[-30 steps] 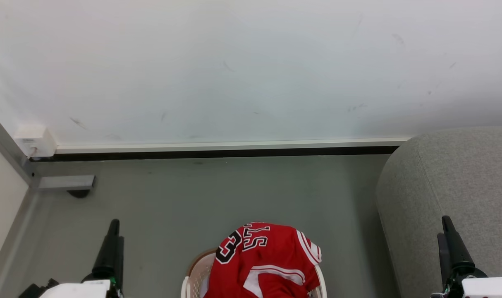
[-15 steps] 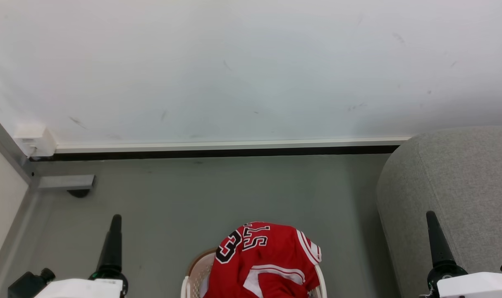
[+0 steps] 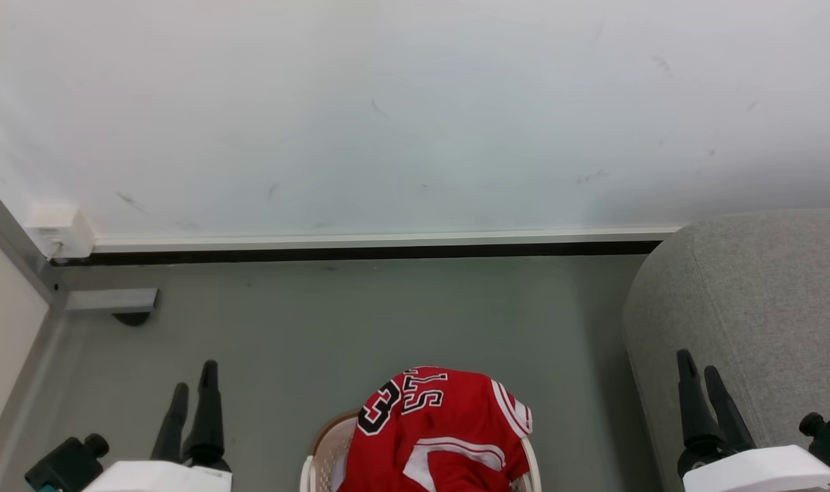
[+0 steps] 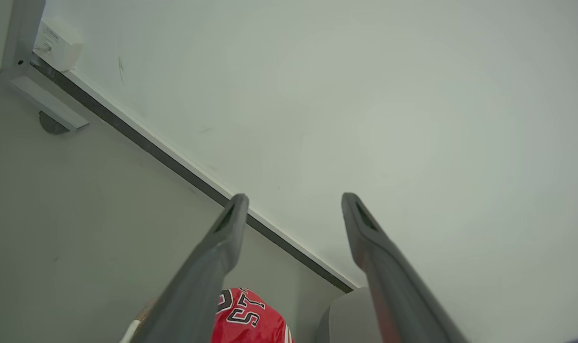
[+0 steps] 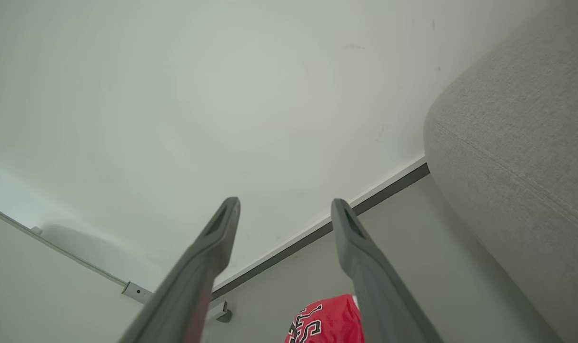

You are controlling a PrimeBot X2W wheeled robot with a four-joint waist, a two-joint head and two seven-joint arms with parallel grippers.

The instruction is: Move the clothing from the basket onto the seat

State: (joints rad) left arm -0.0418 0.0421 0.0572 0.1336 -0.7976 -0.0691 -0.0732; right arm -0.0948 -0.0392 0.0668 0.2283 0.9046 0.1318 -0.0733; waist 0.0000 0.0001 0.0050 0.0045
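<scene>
Little of the task looks done. The clothing (image 3: 435, 430), a red jersey with white trim and black-and-white lettering, sits heaped in the basket (image 3: 325, 459) and rises above its rim, spilling over the basket's right edge. No jersey lies on the part of the seat (image 3: 764, 307) that shows. The seat stands to the right of the basket, with a strip of floor (image 3: 360, 321) between them. By my reading, every step is yet to come: reaching in, gripping the fabric, lifting it out and carrying it rightward onto the seat.

The left arm (image 3: 162, 476) hangs to the left of the basket, well apart from it. Its jaws point away over the floor toward the wall (image 3: 415, 102). The right arm (image 3: 757, 471) is on the basket's other side, in front of the seat's near edge, and its jaws point the same way. Both pairs of jaws stand fully open with nothing between them. Neither touches the basket or the jersey. Both arms seem poised at a ready pose rather than mid-reach.
</scene>
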